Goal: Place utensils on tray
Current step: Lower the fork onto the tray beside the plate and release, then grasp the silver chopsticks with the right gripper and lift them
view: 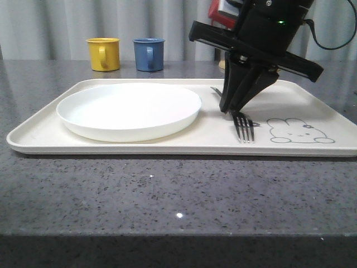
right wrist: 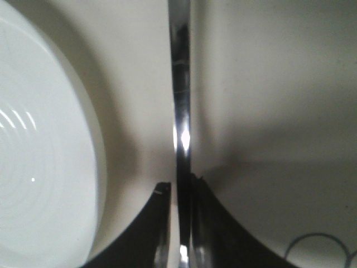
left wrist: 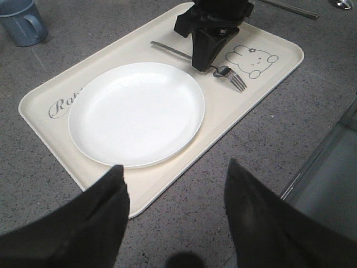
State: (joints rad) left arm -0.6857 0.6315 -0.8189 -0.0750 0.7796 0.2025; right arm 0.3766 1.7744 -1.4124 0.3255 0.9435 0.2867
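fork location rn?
Front view: the fork lies on the tray, right of the white plate and left of the rabbit drawing, with the right gripper closed on its handle.

One tray (view: 50, 131), one plate (view: 129, 109), one fork (view: 244, 127), three mugs (view: 104, 53).

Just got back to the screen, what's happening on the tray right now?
The right hand is down on the tray, its fingers closed around the fork handle, with the fork lying between the white plate and the rabbit drawing. The plate already sits on the tray. The left hand is open over the table's near edge, holding nothing.
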